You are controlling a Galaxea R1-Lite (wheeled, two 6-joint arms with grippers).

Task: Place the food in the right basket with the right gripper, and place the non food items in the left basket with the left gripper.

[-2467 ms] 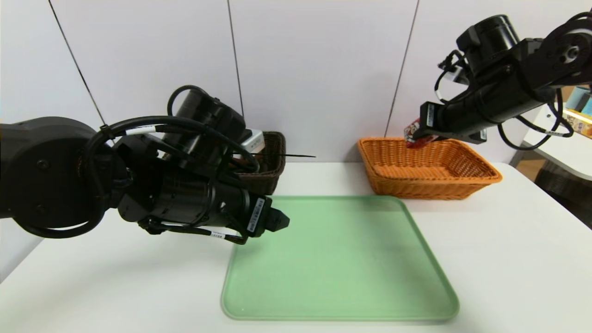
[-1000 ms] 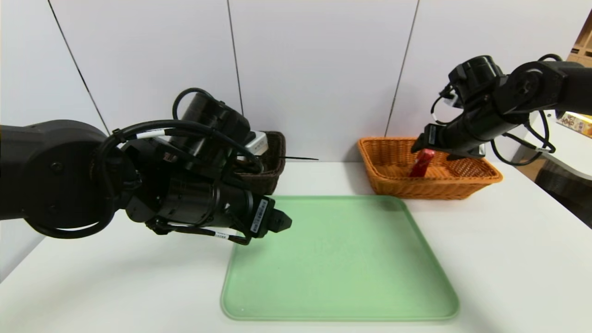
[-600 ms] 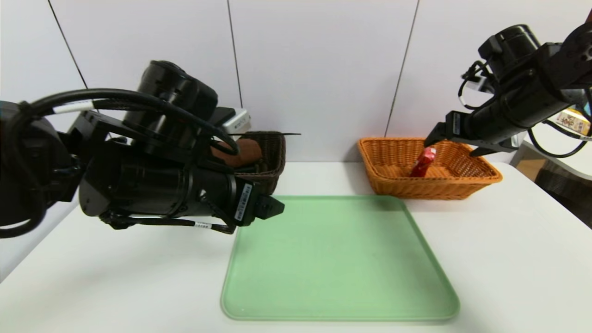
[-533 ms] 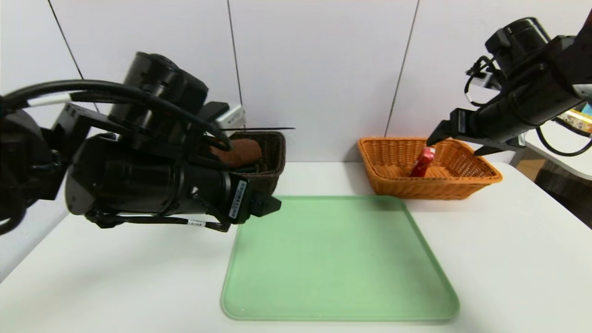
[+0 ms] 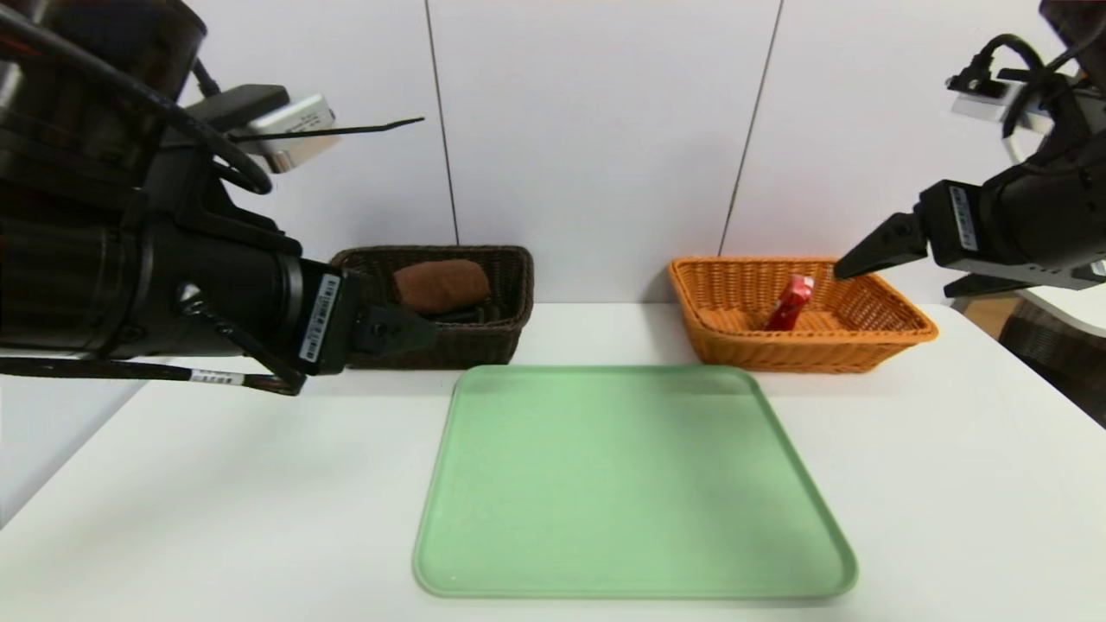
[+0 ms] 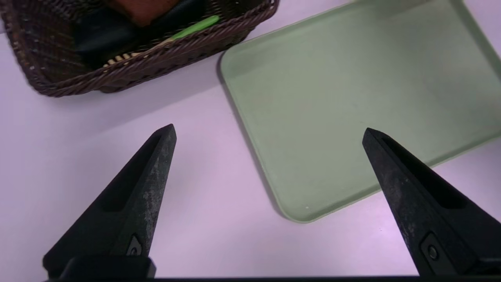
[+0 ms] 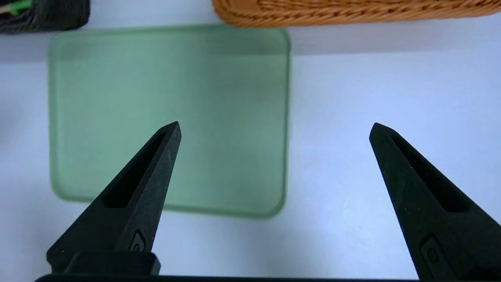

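Red snack packet (image 5: pixel 790 302) leans inside orange basket (image 5: pixel 899 333); both pincers (image 6: pixel 268 135) (image 7: pixel 274 129) hang spread, empty, flanking green tray (image 5: pixel 635 484).

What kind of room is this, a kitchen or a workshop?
Probably a robot test lab: a plain white table against bare wall panels, with only a green tray and two wicker baskets.

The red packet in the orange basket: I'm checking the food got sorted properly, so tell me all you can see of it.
The red packet is a small, slim, glossy wrapper, red with a paler patch at its upper end; any print is too small to read. It stands tilted inside the orange basket, lower end on the woven floor, upper end near the back wall. Nothing grips it: the right gripper hangs open above and to its right, clear of it.
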